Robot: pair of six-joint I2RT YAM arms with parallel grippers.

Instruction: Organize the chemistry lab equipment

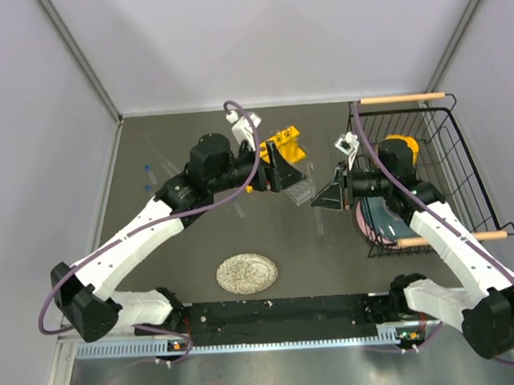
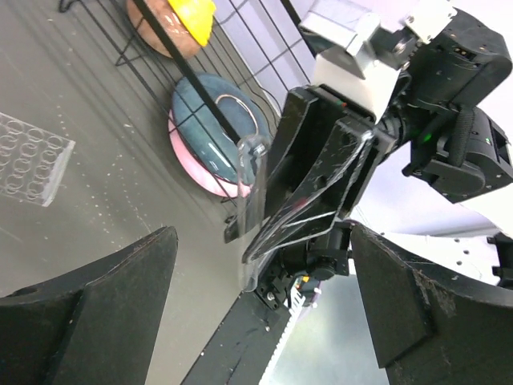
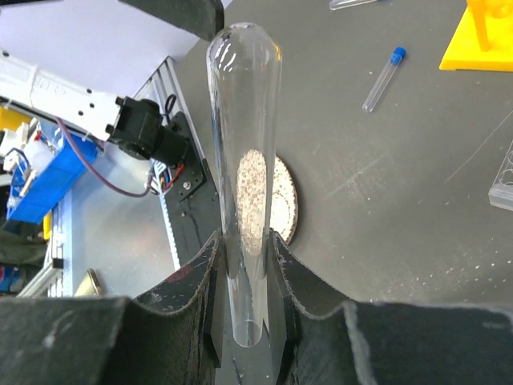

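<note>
The right hand (image 1: 319, 199) is closed tight on a clear tube (image 3: 240, 160), which is pinched between its two fingers low on its length, so the rounded end sticks out well beyond the fingertips. This hand hangs above the middle of the surface (image 1: 329, 249), just beside the clear rack (image 1: 302, 190) and near the basket (image 1: 448, 139), which holds bowls. The left hand (image 1: 281, 170) faces it from close by with its fingers (image 2: 104, 313) spread wide. It grips nothing, and in its own wrist view the tube stands in the gap between those fingers, touched by neither. The yellow rack (image 1: 282, 146) stands on the surface just behind the left hand, close to the clear rack (whether the two touch cannot be told). Two blue-capped vials (image 1: 146, 170) lie on the surface far to the left, well apart from both racks. The speckled plate (image 1: 247, 273) lies near the front edge between the two arms, and in the right wrist view it shows through the glass of the tube.
</note>
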